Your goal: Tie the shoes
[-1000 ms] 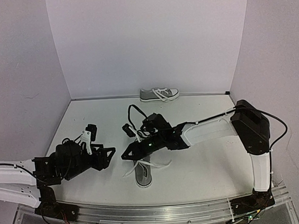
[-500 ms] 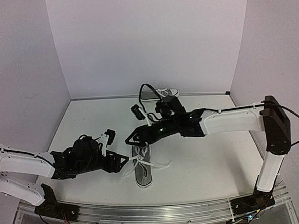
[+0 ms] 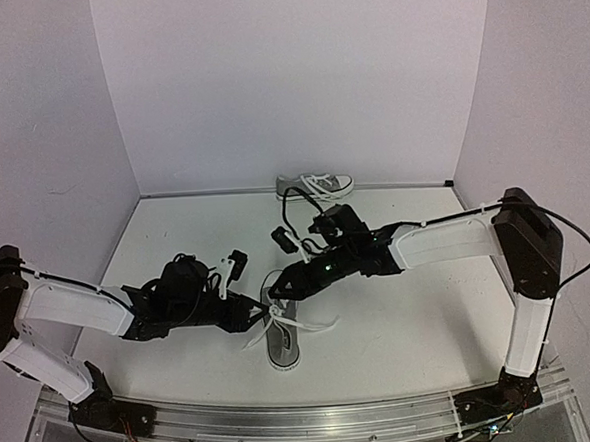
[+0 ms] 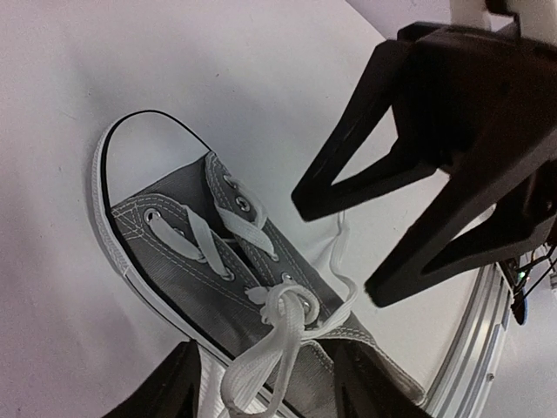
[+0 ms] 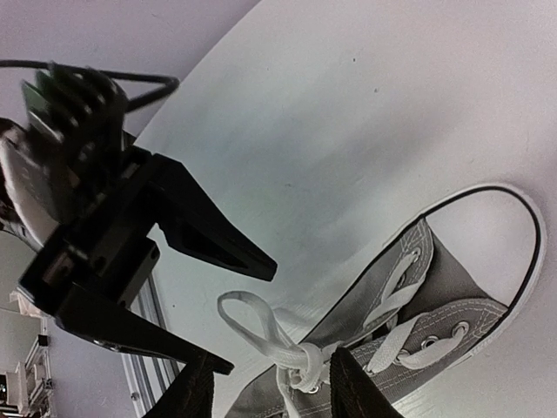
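Note:
One grey shoe [image 3: 283, 350] lies near the front edge, toe towards the back wall, its white laces [image 3: 316, 325] spread to both sides. The other shoe [image 3: 315, 187] rests against the back wall. My left gripper [image 3: 259, 309] comes in low from the left and my right gripper [image 3: 279, 288] from the right; they meet over the near shoe's lacing. In the left wrist view the left gripper [image 4: 265, 357] is open around a lace loop beside the knot [image 4: 291, 305], facing the right fingers [image 4: 365, 165]. The right gripper [image 5: 271, 357] is open over the knot [image 5: 305, 359] and loop [image 5: 252, 313].
White walls [image 3: 296, 81] close the table on three sides. The metal rail [image 3: 317, 420] with both arm bases runs along the near edge. A black cable [image 3: 296, 203] arches above the right wrist.
My left arm has reached right, up to the near shoe. My right gripper lifted back off the shoe, then came down again at the knot. A lace loop now stands out on the shoe's left.

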You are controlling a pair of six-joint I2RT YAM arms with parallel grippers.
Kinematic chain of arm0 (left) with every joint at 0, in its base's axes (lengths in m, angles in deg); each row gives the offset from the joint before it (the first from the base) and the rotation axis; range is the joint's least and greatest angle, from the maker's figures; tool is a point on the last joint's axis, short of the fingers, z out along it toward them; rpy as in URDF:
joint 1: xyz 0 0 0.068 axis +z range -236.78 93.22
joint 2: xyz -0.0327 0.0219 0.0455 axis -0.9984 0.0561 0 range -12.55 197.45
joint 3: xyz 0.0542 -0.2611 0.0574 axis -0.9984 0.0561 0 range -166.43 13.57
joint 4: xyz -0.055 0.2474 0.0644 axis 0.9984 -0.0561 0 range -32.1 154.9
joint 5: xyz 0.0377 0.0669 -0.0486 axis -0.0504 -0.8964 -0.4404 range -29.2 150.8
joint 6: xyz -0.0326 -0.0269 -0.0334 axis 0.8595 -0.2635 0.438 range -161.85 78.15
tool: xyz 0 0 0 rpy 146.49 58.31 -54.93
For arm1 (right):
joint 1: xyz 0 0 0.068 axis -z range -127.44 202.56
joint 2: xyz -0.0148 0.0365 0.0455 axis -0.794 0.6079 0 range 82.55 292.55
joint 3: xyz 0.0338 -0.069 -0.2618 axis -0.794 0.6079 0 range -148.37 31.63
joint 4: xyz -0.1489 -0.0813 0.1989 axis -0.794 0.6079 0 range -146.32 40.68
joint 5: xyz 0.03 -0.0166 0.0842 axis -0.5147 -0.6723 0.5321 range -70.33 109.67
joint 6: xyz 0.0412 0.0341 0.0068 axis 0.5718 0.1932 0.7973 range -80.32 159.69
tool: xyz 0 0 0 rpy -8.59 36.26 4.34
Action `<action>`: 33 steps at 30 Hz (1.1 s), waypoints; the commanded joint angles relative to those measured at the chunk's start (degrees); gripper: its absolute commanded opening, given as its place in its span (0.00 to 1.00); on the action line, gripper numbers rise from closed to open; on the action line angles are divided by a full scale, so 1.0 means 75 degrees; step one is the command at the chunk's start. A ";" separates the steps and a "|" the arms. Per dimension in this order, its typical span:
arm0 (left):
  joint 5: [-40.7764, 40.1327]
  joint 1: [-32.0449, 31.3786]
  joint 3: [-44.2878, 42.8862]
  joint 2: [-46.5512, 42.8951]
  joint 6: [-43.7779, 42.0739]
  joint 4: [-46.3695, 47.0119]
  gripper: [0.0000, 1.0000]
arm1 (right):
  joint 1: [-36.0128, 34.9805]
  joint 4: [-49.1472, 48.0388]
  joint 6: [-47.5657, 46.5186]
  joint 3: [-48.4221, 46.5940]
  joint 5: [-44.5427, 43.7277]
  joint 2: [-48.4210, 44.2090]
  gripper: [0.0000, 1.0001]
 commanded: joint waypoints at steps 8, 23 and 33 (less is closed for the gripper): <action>0.0278 0.0157 -0.0263 0.0229 0.0101 0.0573 0.38 | 0.0021 0.0089 -0.0431 -0.0190 0.0402 0.0551 0.34; 0.0353 0.0203 -0.0428 0.0492 0.0037 0.0448 0.31 | 0.0045 0.0331 -0.0627 -0.0366 0.0707 0.0866 0.27; 0.0400 0.0265 -0.0520 0.0577 -0.0004 0.0211 0.21 | 0.0050 0.0421 -0.0658 -0.0444 0.0676 0.0771 0.07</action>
